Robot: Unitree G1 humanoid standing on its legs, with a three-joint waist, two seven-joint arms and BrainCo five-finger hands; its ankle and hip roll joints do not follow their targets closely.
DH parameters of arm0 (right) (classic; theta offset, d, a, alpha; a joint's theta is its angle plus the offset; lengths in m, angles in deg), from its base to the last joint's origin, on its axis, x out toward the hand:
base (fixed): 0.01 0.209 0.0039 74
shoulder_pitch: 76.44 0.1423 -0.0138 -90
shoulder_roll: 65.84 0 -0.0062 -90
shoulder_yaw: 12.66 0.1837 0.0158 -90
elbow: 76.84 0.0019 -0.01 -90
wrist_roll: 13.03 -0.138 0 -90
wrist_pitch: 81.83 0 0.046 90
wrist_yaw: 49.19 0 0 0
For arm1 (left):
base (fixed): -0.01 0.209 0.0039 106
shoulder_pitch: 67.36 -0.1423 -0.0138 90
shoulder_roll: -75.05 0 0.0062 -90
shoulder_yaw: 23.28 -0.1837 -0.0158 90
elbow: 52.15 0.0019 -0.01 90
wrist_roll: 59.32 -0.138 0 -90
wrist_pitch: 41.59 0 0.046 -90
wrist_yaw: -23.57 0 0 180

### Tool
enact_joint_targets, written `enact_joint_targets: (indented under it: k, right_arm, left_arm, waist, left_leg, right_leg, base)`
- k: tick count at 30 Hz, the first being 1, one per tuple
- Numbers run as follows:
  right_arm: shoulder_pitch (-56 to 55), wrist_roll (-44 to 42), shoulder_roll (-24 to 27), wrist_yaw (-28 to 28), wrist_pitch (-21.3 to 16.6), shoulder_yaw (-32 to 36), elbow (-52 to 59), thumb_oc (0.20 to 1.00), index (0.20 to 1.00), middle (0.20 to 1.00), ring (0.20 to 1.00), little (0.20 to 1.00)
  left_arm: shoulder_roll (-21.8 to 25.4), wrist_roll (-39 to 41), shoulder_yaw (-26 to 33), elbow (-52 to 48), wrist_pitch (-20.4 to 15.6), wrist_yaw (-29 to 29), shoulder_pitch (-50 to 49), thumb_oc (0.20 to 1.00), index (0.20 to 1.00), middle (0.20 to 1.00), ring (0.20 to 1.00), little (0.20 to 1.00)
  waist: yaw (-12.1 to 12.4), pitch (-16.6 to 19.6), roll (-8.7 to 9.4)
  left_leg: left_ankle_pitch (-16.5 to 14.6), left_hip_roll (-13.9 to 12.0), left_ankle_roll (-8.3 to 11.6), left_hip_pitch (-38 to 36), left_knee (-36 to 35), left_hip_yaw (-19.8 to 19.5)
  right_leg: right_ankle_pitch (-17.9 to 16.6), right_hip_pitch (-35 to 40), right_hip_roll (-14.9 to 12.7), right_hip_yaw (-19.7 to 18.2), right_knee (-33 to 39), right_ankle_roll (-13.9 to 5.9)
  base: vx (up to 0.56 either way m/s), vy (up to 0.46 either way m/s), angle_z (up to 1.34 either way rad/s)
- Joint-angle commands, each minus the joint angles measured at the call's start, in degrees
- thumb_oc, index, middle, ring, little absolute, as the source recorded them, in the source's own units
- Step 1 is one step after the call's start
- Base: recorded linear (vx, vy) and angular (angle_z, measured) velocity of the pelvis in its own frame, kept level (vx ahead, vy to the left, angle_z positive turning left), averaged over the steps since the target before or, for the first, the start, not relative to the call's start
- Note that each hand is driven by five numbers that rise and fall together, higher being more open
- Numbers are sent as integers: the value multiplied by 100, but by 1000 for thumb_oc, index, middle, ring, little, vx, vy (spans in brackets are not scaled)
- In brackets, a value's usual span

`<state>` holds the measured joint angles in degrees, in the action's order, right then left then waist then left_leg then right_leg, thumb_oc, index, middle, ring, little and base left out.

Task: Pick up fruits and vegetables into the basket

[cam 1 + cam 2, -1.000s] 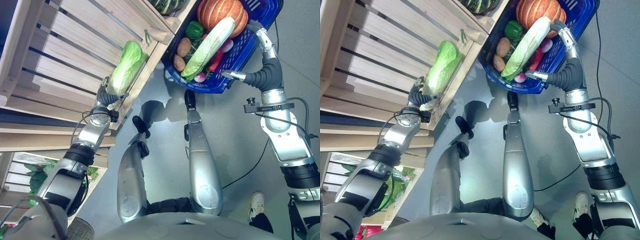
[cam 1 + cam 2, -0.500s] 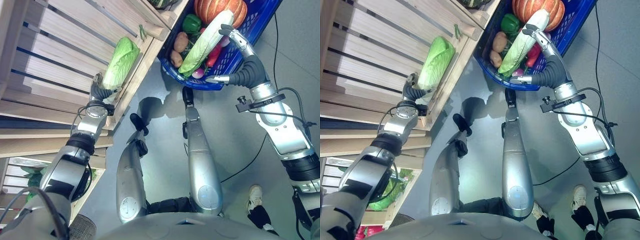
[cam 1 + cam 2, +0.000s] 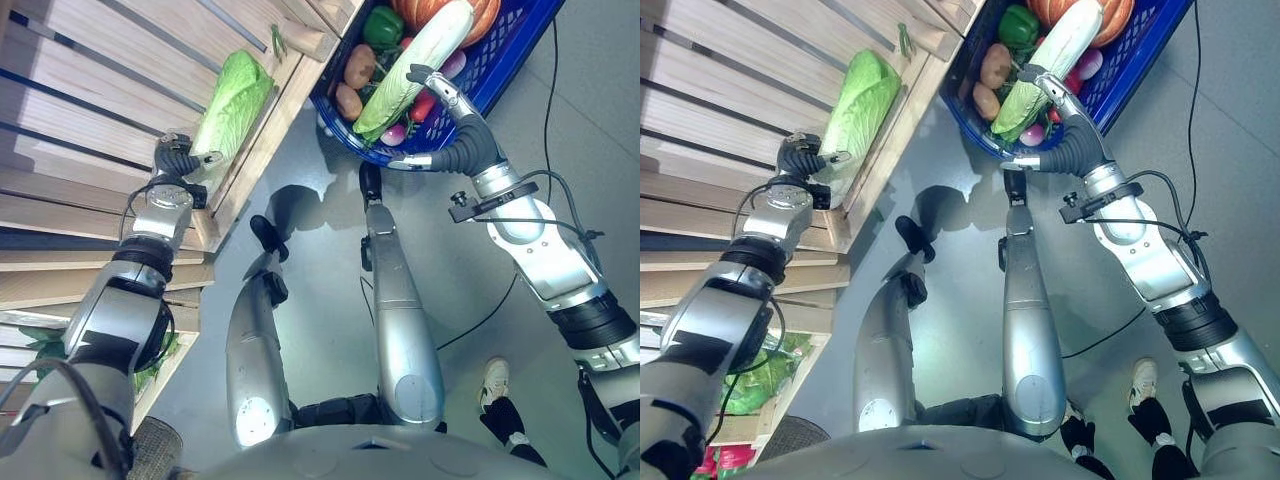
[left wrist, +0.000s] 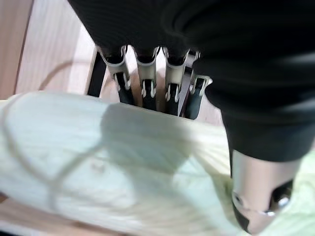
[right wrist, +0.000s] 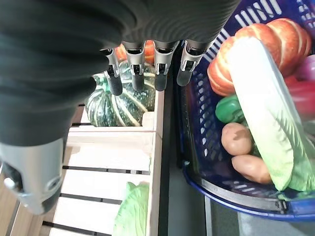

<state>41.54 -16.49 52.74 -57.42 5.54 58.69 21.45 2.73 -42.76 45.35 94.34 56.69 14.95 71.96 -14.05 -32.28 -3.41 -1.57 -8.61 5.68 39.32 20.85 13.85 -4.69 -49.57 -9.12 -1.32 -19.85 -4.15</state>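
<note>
Wooden crate (image 3: 90, 90): left robot hand (image 3: 176, 160) open over cabbage (image 3: 228, 100)

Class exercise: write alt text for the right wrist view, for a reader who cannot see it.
The right hand, fingers relaxed and empty, hovers beside a blue basket holding an orange pumpkin, napa cabbage, green pepper and potatoes. A striped green squash sits on the wooden shelf.

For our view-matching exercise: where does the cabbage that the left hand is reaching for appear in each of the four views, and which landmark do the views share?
Left eye view: cabbage upper left, on the wooden crate.
Right eye view: upper left.
Left wrist view: pale, across the middle, under the left hand.
Right wrist view: its leafy end at the bottom edge.
Shared landmark: the crate's slats.
</note>
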Motion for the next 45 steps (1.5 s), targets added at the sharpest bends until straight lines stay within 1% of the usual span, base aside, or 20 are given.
enact_joint_targets:
  k: [1, 5, 8, 9, 10, 13, 17, 18, 21, 22, 23, 24, 27, 28, 30, 31, 33, 38, 40, 45]
  right_arm:
    - [-31, -250, 18, 59, -175, -43, 320, 1000, 1000, 1000, 1000, 1000]
    - [-20, -264, 6, 142, -181, -55, 395, 1000, 1000, 1000, 1000, 1000]
    - [-54, -230, -39, 218, -203, -36, 465, 1000, 1000, 1000, 1000, 1000]
    - [-134, -236, -67, 238, -183, -46, 536, 1000, 1000, 1000, 1000, 1000]
    - [-95, -233, -58, 239, -181, -23, 550, 1000, 1000, 1000, 1000, 1000]
    - [-159, -236, -88, 282, -146, 16, 671, 1000, 1000, 1000, 1000, 1000]
    - [-208, -271, -139, 266, -92, 4, 784, 1000, 1000, 1000, 1000, 1000]
    - [-273, -261, -179, 266, -90, -14, 790, 1000, 1000, 1000, 1000, 1000]
    - [-246, -187, -251, 254, -59, -2, 833, 1000, 1000, 1000, 1000, 1000]
    - [-251, -174, -284, 239, -35, 0, 860, 1000, 1000, 1000, 1000, 1000]
    - [-252, -174, -284, 239, -34, 0, 861, 1000, 1000, 1000, 1000, 1000]
    - [-263, -184, -285, 230, -16, 9, 891, 1000, 1000, 1000, 1000, 1000]
    - [-363, -133, -295, 224, -40, 52, 939, 1000, 1000, 1000, 1000, 1000]
    - [-459, -95, -336, 251, -89, 109, 960, 1000, 1000, 1000, 1000, 1000]
    - [-459, -95, -336, 251, -89, 109, 960, 1000, 1000, 1000, 1000, 1000]
    - [-703, -105, -363, 260, -206, 216, 1030, 1000, 1000, 1000, 1000, 1000]
    - [-860, -131, -400, 295, -298, 285, 1047, 1000, 1000, 1000, 1000, 1000]
    - [-1069, -489, -484, 464, -225, 322, 1131, 1000, 1000, 1000, 1000, 1000]
    - [-1160, -1110, -656, 672, 19, 226, 1090, 1000, 1000, 1000, 1000, 1000]
    - [-1108, -1846, -1046, 807, 3, -44, 1139, 1000, 1000, 1000, 1000, 1000]
  left_arm:
    - [-221, -295, -347, 347, 436, 1251, -421, 1000, 1000, 1000, 1000, 1000]
    - [-373, -416, -619, 174, 596, 1831, -432, 1000, 1000, 1000, 1000, 1000]
    - [-508, -807, -940, 110, 707, 2242, -450, 1000, 1000, 1000, 1000, 1000]
    - [-582, -1129, -1097, 70, 804, 2251, -506, 1000, 1000, 1000, 1000, 1000]
    - [-570, -1132, -1082, 63, 805, 2248, -456, 1000, 1000, 1000, 1000, 1000]
    - [-594, -1843, -1295, 55, 1082, 2094, -465, 1000, 1000, 1000, 1000, 1000]
    - [-720, -1991, -1376, 49, 1386, 1910, -513, 1000, 1000, 1000, 1000, 1000]
    - [-784, -1973, -1388, 32, 1445, 1859, -583, 1000, 1000, 1000, 1000, 1000]
    - [-884, -2068, -1346, -41, 1423, 1537, -568, 1000, 1000, 1000, 1000, 1000]
    - [-889, -1960, -1284, -160, 1244, 1185, -584, 573, 573, 573, 573, 573]
    - [-889, -1958, -1284, -161, 1244, 1183, -586, 573, 573, 573, 573, 573]
    - [-866, -1855, -1228, -256, 1110, 1038, -581, 200, 200, 200, 200, 200]
    - [-807, -1473, -1052, -544, 793, 722, -654, 200, 200, 200, 200, 200]
    - [-769, -1138, -933, -799, 478, 407, -753, 200, 200, 200, 200, 200]
    - [-769, -1138, -933, -799, 478, 407, -753, 200, 200, 200, 200, 200]
    - [-675, -590, -678, -1260, 95, 184, -1008, 200, 200, 200, 200, 200]
    - [-583, -340, -527, -1634, -189, 4, -1228, 200, 200, 200, 200, 200]
    - [-341, -17, -303, -2370, -526, -419, -1553, 200, 200, 200, 200, 200]
    - [-200, -19, -81, -2886, -778, -702, -1741, 200, 200, 200, 200, 200]
    - [-77, -171, 92, -3701, -985, -990, -1994, 200, 200, 200, 200, 200]
  waist:
    - [-71, 249, 203]
    - [-123, 249, 221]
    - [-180, 249, 248]
    - [-202, 249, 255]
    - [-204, 249, 263]
    - [-234, 249, 296]
    - [-242, 249, 336]
    - [-235, 249, 333]
    - [-228, 249, 350]
    - [-207, 249, 358]
    - [-207, 249, 358]
    - [-192, 249, 365]
    - [-157, 249, 350]
    - [-121, 249, 324]
    - [-121, 249, 324]
    - [-42, 249, 271]
    - [28, 249, 222]
    - [170, 249, 168]
    - [298, 249, 174]
    - [508, 249, 219]
  left_leg:
    - [342, -56, -3, 412, 217, -123]
    - [326, -80, -10, 377, 192, -45]
    - [322, -95, -13, 295, 144, 21]
    - [141, -106, 35, 137, 177, -27]
    - [309, -100, -20, 254, 126, 39]
    - [293, -107, -33, 205, 118, 58]
    - [268, -121, -41, 135, 124, 68]
    - [93, -128, 12, -13, 163, 4]
    - [259, -117, -45, 96, 117, 66]
    - [258, -115, -52, 77, 112, 61]
    - [257, -115, -52, 76, 112, 61]
    - [256, -118, -54, 52, 102, 58]
    - [260, -121, -59, 6, 91, 60]
    - [266, -106, -69, -59, 68, 45]
    - [266, -106, -69, -59, 68, 45]
    - [272, -86, -78, -192, 23, 28]
    - [285, -60, -89, -317, -18, 13]
    - [298, -4, -116, -573, -84, -43]
    - [316, 27, -132, -778, -150, -88]
    - [346, 98, -162, -1099, -280, -209]
  right_leg:
    - [254, 7, 67, 108, -366, -38]
    - [227, 29, 60, 104, -324, -62]
    - [204, 102, 69, 97, -268, -82]
    - [377, 254, 88, 88, -320, -130]
    - [206, 128, 80, 85, -260, -94]
    - [199, 174, 84, 75, -242, -103]
    - [207, 249, 82, 70, -228, -112]
    - [379, 398, 91, 75, -281, -153]
    - [211, 287, 75, 79, -221, -114]
    - [210, 307, 73, 86, -220, -111]
    - [210, 308, 73, 86, -220, -111]
    - [217, 337, 74, 89, -214, -112]
    - [226, 381, 69, 105, -214, -105]
    - [230, 448, 57, 120, -207, -107]
    - [230, 448, 57, 120, -207, -107]
    - [248, 578, 8, 183, -193, -117]
    - [258, 710, -39, 233, -165, -116]
    - [287, 1000, -106, 340, -125, -107]
    - [281, 1256, -157, 431, -36, -99]
    - [246, 1655, -194, 545, 114, -101]
  base:
    - [8, 42, -1]
    - [-2, 18, -5]
    - [24, 10, -6]
    - [7, 0, -4]
    - [4, -10, -6]
    - [-22, -13, -4]
    - [19, -20, -2]
    - [69, -25, -1]
    - [-53, -27, -1]
    - [0, 0, 0]
    - [-19, -30, 0]
    - [0, 0, 0]
    - [0, 0, 0]
    - [0, 0, 0]
    - [0, 0, 0]
    - [0, 0, 0]
    - [-22, 16, -1]
    - [-22, 21, 9]
    - [-27, -3, 14]
    - [-26, -27, 11]
